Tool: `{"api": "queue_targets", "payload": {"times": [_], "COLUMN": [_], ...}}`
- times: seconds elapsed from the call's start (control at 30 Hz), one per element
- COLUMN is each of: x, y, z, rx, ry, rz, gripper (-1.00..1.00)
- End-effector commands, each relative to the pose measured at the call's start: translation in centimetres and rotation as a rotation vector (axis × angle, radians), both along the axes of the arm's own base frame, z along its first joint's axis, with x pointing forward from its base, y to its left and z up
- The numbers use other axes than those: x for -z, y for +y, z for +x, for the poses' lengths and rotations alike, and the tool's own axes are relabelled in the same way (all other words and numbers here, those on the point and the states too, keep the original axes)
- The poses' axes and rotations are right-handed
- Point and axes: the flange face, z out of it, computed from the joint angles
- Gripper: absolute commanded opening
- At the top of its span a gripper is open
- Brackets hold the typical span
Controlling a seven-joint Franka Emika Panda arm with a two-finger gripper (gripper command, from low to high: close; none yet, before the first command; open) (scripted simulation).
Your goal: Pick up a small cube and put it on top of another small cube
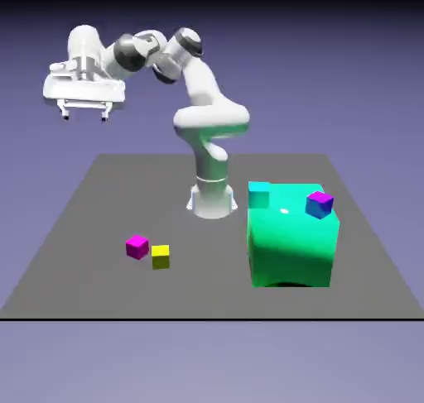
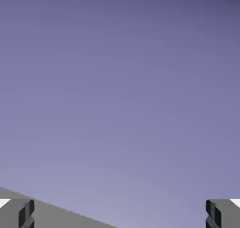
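Observation:
The small magenta cube [image 1: 137,246] rests on the grey table [image 1: 99,203], toward the exterior view's left. A yellow cube [image 1: 161,256] of about the same size lies just to its right, close beside it. My gripper [image 1: 84,116] hangs high above the table's far left corner, well away from both cubes, open and with nothing between its fingers. In the hand view the gripper [image 2: 120,214] shows only its two grey fingertips [image 2: 22,214] far apart at the bottom corners, with backdrop and a sliver of table between them; no cube appears there.
A big green block [image 1: 291,240] stands on the table at the exterior view's right. On its top sit a small cyan block [image 1: 259,194] and a blue cube with a magenta top [image 1: 320,203]. The arm's base [image 1: 211,199] rises behind the table's middle.

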Motion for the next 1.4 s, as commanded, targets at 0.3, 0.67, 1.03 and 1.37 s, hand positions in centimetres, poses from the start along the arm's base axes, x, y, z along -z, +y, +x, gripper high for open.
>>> {"api": "queue_targets", "payload": {"times": [0.3, 0.67, 1.03, 1.37], "x": [14.2, 33.8, 42.3, 23.3], "y": [-5.8, -2.5, 3.6, 9.7], "z": [-3.6, -3.2, -0.7, 7.9], "rx": [-0.227, -0.57, -0.7, -0.859], "ry": [-0.041, -0.155, -0.215, -0.295], "rz": [0.097, 0.257, 0.32, 0.285], "gripper": [0.0, 0.0, -1.0, -1.0]}}
